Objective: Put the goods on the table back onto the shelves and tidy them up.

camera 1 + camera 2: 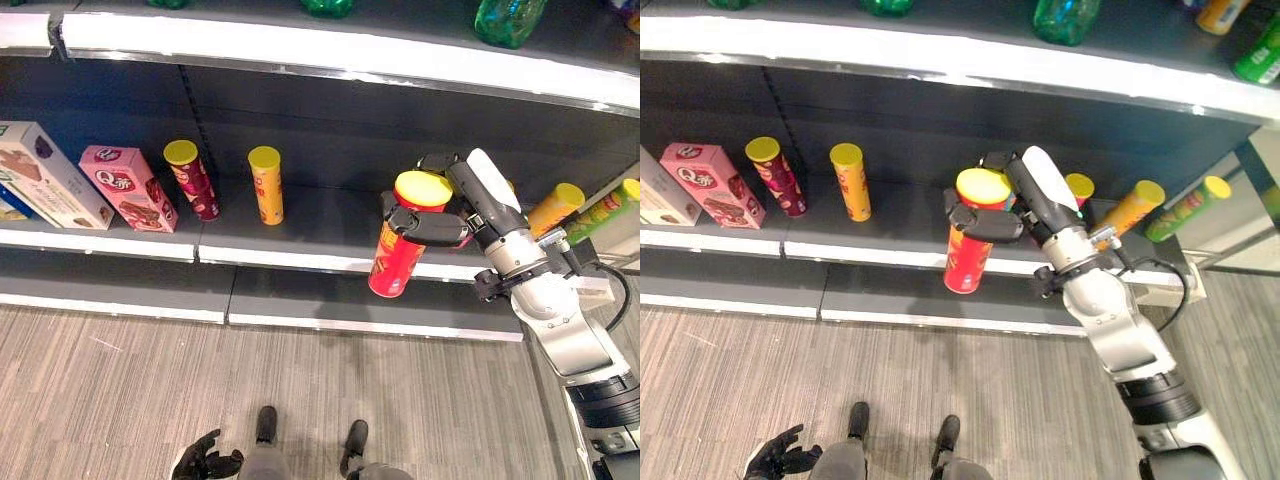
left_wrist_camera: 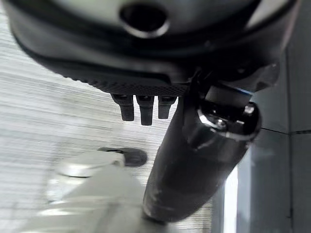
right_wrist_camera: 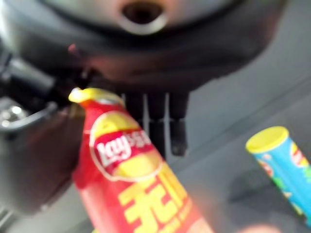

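A red chip can (image 1: 397, 250) with a yellow lid hangs slightly tilted in front of the middle shelf (image 1: 300, 262), just past its front edge. My right hand (image 1: 440, 228) is shut on the can near its top, thumb across the front and fingers behind; the right wrist view shows the can (image 3: 131, 179) close against the palm. My left hand (image 1: 205, 462) hangs low over the floor with relaxed fingers, holding nothing.
On the shelf stand a maroon can (image 1: 192, 180), an orange can (image 1: 266, 185), a pink box (image 1: 128, 188) and a larger box (image 1: 45, 175). To the right lean an orange can (image 1: 553, 210) and a green can (image 1: 600, 212). Green bottles (image 1: 508, 20) stand on the upper shelf.
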`<state>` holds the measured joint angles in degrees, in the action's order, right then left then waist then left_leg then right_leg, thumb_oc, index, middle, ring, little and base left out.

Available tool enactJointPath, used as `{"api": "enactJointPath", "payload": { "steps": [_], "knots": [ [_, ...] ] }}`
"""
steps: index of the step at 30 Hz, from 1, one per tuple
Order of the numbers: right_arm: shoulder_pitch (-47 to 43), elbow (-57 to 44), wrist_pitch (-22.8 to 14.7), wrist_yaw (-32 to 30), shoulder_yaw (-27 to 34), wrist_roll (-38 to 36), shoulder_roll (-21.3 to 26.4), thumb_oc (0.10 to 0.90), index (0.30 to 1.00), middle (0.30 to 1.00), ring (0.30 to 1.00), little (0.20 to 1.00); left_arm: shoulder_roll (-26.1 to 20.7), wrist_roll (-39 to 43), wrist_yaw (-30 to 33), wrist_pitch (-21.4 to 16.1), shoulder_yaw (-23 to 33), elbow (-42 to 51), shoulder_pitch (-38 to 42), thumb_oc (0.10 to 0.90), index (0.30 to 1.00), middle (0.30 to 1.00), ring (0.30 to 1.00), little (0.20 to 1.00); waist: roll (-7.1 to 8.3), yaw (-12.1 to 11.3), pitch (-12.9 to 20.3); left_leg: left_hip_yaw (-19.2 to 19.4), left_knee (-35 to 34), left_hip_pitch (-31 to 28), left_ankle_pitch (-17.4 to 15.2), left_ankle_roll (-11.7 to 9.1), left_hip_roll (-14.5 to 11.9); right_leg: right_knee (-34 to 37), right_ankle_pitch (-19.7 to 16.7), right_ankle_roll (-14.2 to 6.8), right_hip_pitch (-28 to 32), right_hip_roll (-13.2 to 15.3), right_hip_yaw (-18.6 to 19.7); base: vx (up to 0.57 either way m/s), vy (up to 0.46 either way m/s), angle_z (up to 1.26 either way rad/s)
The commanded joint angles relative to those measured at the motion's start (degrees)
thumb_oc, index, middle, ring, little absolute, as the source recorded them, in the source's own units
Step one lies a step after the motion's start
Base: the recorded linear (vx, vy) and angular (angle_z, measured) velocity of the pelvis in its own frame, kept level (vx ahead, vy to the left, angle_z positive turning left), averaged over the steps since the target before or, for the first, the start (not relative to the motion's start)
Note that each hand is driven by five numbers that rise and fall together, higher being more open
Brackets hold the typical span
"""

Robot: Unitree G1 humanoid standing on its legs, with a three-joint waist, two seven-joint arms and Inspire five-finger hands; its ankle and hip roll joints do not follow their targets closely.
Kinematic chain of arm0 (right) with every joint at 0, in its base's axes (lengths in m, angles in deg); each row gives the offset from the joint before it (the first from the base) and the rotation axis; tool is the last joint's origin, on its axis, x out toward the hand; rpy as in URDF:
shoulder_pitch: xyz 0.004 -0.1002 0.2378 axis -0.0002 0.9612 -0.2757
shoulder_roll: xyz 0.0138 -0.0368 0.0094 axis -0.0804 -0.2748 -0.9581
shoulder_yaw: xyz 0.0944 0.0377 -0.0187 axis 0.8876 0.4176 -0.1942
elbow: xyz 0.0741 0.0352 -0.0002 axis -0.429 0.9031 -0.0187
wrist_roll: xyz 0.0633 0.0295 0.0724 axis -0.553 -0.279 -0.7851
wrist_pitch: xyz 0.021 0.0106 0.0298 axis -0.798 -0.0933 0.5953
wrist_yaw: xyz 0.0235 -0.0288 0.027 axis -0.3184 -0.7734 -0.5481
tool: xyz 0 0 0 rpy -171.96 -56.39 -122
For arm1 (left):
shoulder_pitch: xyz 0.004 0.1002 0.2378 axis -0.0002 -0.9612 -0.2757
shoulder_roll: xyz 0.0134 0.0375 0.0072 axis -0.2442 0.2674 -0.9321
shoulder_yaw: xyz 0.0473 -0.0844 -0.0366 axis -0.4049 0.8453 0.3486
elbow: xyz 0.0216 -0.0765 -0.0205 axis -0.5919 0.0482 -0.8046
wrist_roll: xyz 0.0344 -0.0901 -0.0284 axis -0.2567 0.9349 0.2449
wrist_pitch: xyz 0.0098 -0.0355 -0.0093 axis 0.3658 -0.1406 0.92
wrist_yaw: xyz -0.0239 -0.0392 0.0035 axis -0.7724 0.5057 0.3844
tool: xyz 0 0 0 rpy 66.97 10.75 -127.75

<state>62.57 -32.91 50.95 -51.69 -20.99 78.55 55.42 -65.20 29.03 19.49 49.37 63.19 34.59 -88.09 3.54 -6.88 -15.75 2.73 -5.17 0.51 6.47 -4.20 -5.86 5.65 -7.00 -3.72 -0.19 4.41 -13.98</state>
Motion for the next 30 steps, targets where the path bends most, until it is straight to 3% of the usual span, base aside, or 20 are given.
{"api": "enactJointPath", "payload": {
  "steps": [1, 4, 5, 8, 21, 25, 27, 29, 30],
  "knots": [
    [-7.54, -3.98, -3.8, -3.62, 4.21, -3.73, 1.35, 0.4, 0.3, 0.3, 0.3, 0.3, -2.55, 0.74, 0.0, -1.91, -2.14, -0.4, 1.45, 0.8, 0.9, 0.9, 0.9, 0.9, 1.23, -0.92, 2.83, -2.46, 0.17, -1.06, -5.34, 1.83, 3.97, -0.65, 6.03, -5.62, 3.95, 3.53, -2.61, 0.04, -0.049, 0.09],
    [-8.38, -2.99, -4.32, -3.7, 3.87, -6.94, 0.55, 0.4, 0.3, 0.3, 0.3, 0.3, -2.52, 0.87, -0.19, -1.6, -1.92, -1.59, 1.06, 0.8, 0.9, 0.9, 0.9, 0.9, 1.82, -1.73, 3.26, -4.11, 0.17, -1.21, -5.43, 1.34, 3.45, -0.65, 7.27, -4.88, 5.43, 2.72, -3.63, 0.05, -0.087, 0.09],
    [4.89, 7.69, -1.05, -4.14, 11.98, -5.82, 0.11, 0.4, 0.3, 0.3, 0.3, 0.3, -4.85, -4.41, -1.03, -1.06, -0.95, -8.47, 6.79, 0.8, 0.9, 0.9, 0.9, 0.9, -1.48, 4.62, 4.03, -1.47, 1.52, -4.41, -7.68, 0.25, 1.92, -6.48, 6.74, -5.71, 0.76, 6.88, -0.55, 0.05, -0.076, 0.17],
    [4.95, 7.91, -1.01, -4.03, 11.79, -6.0, -0.15, 0.4, 0.3, 0.3, 0.3, 0.3, -3.6, -2.85, -1.06, -0.78, 0.17, -8.67, 5.42, 0.8, 0.9, 0.9, 0.9, 0.9, -0.78, 3.99, 6.06, -1.36, 1.23, -5.27, -7.27, -0.75, 0.92, -0.98, 5.58, -5.6, 4.85, 5.65, -2.01, 0.12, -0.132, 0.17],
    [1.99, 6.07, -1.63, -3.82, 9.19, -4.18, 0.92, 0.4, 0.3, 0.3, 0.3, 0.3, -2.39, -1.79, -1.31, -0.74, -0.14, -6.81, 3.97, 0.8, 0.9, 0.9, 0.9, 0.9, -0.53, 3.32, 5.5, -3.01, 2.88, -5.09, -7.43, -1.97, -1.52, -0.91, 7.56, -4.13, 6.25, 3.69, -3.22, 0.03, -0.092, -0.02],
    [1.09, 5.48, -1.9, -4.14, 8.55, -3.36, 1.23, 0.4, 0.3, 0.3, 0.3, 0.3, -2.46, -0.98, -1.03, -0.74, -0.3, -5.93, 4.23, 0.8, 0.9, 0.9, 0.9, 0.9, -0.51, 3.05, 4.5, -4.63, 6.56, -3.36, -8.22, -2.54, -2.17, -1.36, 8.52, -3.1, 6.61, 2.73, -3.41, 0.0, -0.141, 0.12],
    [0.31, 4.16, -2.56, -4.63, 8.1, -2.69, 1.6, 0.4, 0.3, 0.3, 0.3, 0.3, -2.42, 0.73, -0.69, -0.77, -0.39, -4.25, 4.48, 0.8, 0.9, 0.9, 0.9, 0.9, -0.42, 2.12, 2.5, -7.32, 13.43, 0.04, -8.12, -3.88, -2.29, -1.71, 10.08, -1.29, 7.71, 1.35, -3.53, 0.0, -0.219, 0.24],
    [0.28, 4.16, -2.56, -4.63, 8.1, -2.68, 1.6, 0.4, 0.3, 0.3, 0.3, 0.3, -2.42, 0.74, -0.69, -0.73, -0.38, -4.19, 4.48, 0.8, 0.9, 0.9, 0.9, 0.9, -0.49, 2.37, 2.49, -7.64, 14.0, 0.41, -8.38, -3.92, -2.3, -1.7, 10.11, -1.25, 7.75, 1.28, -3.78, -0.01, -0.102, 0.27],
    [0.54, 3.68, -2.89, -5.11, 8.74, -2.88, 1.87, 0.4, 0.3, 0.3, 0.3, 0.3, -2.54, 1.38, -0.58, -0.55, -0.55, -3.66, 4.93, 0.8, 0.9, 0.9, 0.9, 0.9, -0.7, 1.96, 1.21, -8.81, 18.62, 3.06, -5.78, -4.96, -2.32, -1.61, 10.83, -0.26, 8.72, 0.43, -4.41, -0.03, -0.138, 0.22]
  ]
}}
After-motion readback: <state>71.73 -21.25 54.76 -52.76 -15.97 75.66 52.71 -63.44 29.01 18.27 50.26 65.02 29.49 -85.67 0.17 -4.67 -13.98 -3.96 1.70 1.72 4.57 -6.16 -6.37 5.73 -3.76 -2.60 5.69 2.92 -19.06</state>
